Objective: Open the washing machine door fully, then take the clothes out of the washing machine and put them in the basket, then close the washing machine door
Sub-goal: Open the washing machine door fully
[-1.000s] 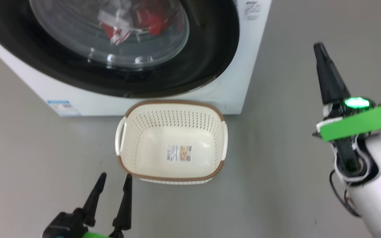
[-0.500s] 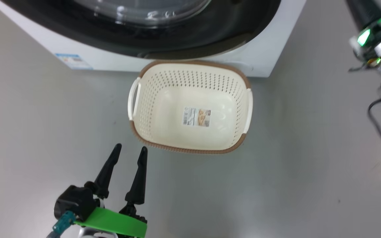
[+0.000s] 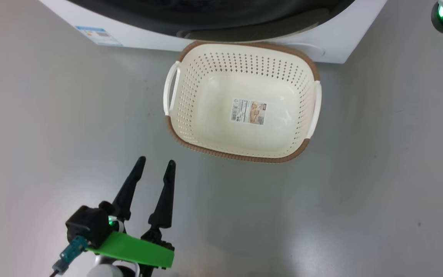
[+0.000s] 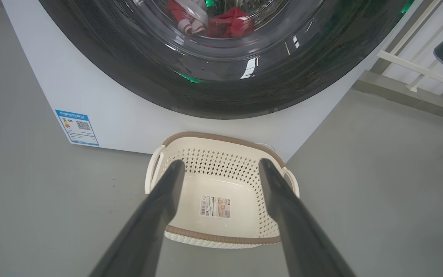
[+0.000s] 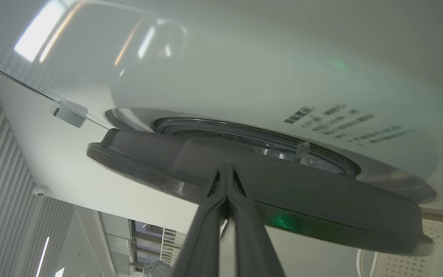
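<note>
Opening the washing machine door (image 5: 321,207) is the step in hand: the right gripper (image 5: 227,171), fingers pressed together, has its tips at the rim, which looks barely ajar. The left gripper (image 3: 156,160) hangs spread at seven o'clock of the empty basket (image 3: 240,157); the clothes (image 4: 237,25) lie behind the door, at the basket's twelve. Next comes swinging the door wide.

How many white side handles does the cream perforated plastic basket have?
2: one white handle on the cream perforated plastic basket's left end in the head view, the other on its right end; none hidden.
</note>
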Tool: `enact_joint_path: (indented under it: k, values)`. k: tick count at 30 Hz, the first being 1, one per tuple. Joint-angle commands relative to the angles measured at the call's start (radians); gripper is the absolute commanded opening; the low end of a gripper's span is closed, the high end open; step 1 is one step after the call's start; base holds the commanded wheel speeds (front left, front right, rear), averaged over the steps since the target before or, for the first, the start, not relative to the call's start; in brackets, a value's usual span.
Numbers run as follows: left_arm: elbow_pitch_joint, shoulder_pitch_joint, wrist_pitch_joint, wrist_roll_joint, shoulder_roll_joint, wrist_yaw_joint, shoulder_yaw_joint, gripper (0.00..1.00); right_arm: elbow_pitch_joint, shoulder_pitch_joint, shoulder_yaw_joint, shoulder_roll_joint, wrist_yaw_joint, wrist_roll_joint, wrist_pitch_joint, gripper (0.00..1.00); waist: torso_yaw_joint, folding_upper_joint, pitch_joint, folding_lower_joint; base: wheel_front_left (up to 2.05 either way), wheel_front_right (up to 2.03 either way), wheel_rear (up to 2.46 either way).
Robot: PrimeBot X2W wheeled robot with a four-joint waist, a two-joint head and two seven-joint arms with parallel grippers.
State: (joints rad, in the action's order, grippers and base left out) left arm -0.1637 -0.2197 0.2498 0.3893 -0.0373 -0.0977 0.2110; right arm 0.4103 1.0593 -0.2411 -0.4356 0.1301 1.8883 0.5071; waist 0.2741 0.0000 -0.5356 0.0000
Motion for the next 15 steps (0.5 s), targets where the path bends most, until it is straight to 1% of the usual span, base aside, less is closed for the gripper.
enact_joint_path:
  k: [1, 5, 10, 15]
  values:
    - [0.022, -0.016, 0.012, 0.004, -0.013, -0.007, -0.027, 1.0, -0.012, 0.017, -0.007, 0.006, 0.001, 0.006, 0.016, 0.0, 0.012, 0.0, -0.016, 0.0, 0.0, 0.0, 0.0]
    - [0.025, -0.024, 0.012, 0.01, -0.013, -0.008, -0.02, 1.0, 0.054, 0.08, -0.033, 0.012, 0.001, 0.002, 0.079, 0.0, 0.019, 0.0, -0.03, 0.0, 0.0, 0.0, 0.0]
    - [0.025, -0.033, 0.012, 0.02, -0.013, -0.006, -0.008, 1.0, 0.109, 0.147, -0.043, 0.023, 0.001, -0.013, 0.103, 0.0, 0.031, 0.0, -0.045, 0.0, 0.0, 0.0, 0.0]
    - [0.025, -0.038, 0.012, 0.028, -0.013, -0.003, -0.001, 1.0, 0.131, 0.177, -0.062, 0.04, 0.001, -0.031, 0.134, 0.0, 0.037, 0.0, -0.047, 0.0, 0.0, 0.0, 0.0]
